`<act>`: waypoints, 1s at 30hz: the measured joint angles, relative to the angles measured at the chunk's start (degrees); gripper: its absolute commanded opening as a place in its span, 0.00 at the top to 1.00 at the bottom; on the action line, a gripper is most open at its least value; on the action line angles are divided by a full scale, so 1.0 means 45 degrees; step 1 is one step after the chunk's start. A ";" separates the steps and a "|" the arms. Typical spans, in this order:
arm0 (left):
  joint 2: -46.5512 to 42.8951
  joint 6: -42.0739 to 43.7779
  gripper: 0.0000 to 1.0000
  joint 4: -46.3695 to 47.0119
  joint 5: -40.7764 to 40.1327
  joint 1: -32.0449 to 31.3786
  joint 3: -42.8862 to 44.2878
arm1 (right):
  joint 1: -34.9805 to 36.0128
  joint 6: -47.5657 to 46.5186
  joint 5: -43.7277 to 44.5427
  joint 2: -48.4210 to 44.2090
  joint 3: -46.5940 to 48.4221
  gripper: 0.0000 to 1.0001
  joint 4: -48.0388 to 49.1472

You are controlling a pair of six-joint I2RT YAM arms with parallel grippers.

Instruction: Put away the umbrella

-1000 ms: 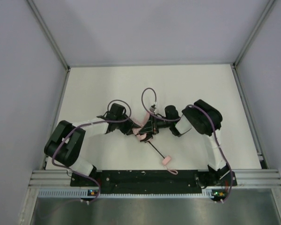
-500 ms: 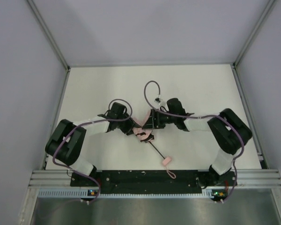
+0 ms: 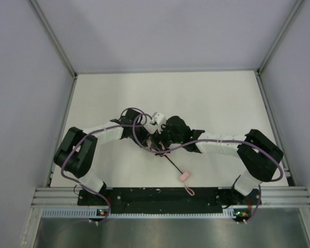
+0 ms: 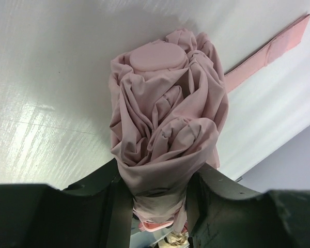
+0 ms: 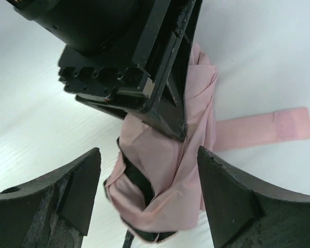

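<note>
Umbrella (image 4: 165, 129) is on the white table (image 3: 222, 98). Its handle (image 3: 184, 175) lies nearest the arm bases, and the thin black shaft (image 3: 173, 165) runs back to the folded pink bundle at mid-table. Left gripper (image 4: 157, 204) is clamped on the bundle. Right gripper (image 5: 150, 194) is spread wide, straddling the bundle's shaft end. Strap (image 5: 258, 129) lies flat on the table.

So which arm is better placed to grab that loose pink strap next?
Probably the right. The right gripper is open and holds nothing, with the strap lying just beside it; the left gripper is clamped on the umbrella's bunched fabric.
</note>
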 measured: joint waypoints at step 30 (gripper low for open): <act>0.0257 -0.0389 0.02 -0.1744 -0.0175 0.0272 0.0928 | 0.0015 0.0772 0.0301 0.2497 0.0107 1.00 0.1977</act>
